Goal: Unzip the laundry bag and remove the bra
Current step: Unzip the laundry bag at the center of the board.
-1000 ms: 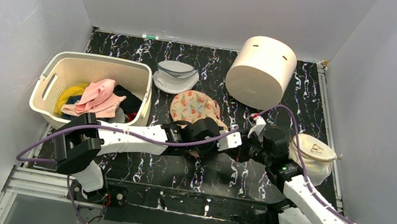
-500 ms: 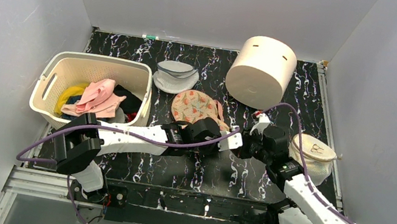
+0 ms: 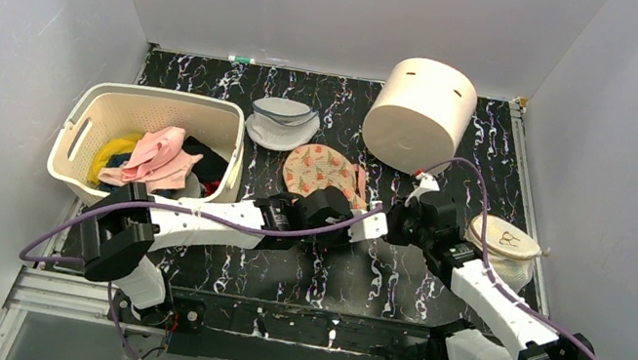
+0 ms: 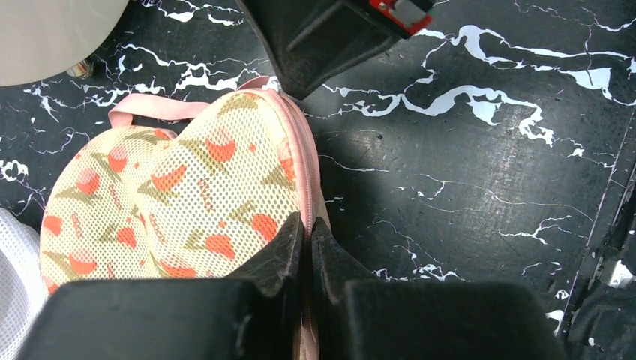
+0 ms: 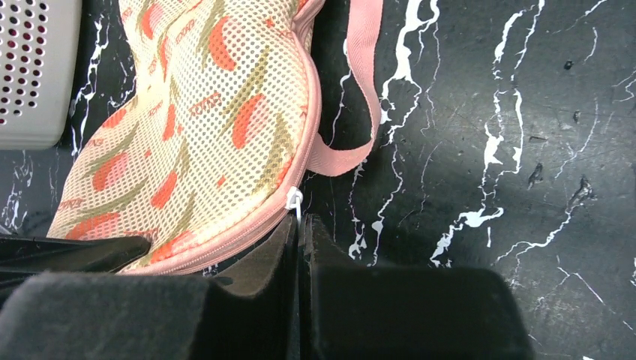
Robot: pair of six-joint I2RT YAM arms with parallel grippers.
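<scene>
the flowered laundry bag (image 3: 324, 171) lies zipped shut on the black marbled table (image 3: 213, 82), just right of the basket (image 3: 161, 96). the left gripper (image 4: 306, 225) is pinched tight on the bag's pink rim (image 4: 304, 161). the right gripper (image 5: 300, 222) is closed, with the small white zipper pull (image 5: 294, 200) caught at its tips.

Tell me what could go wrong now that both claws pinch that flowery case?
The right gripper pinches the white zipper pull only by its tips, so it may slip free. The left gripper clamps just the pink rim of the laundry bag; if that hold gives, the bag could slide along instead of unzipping.
</scene>
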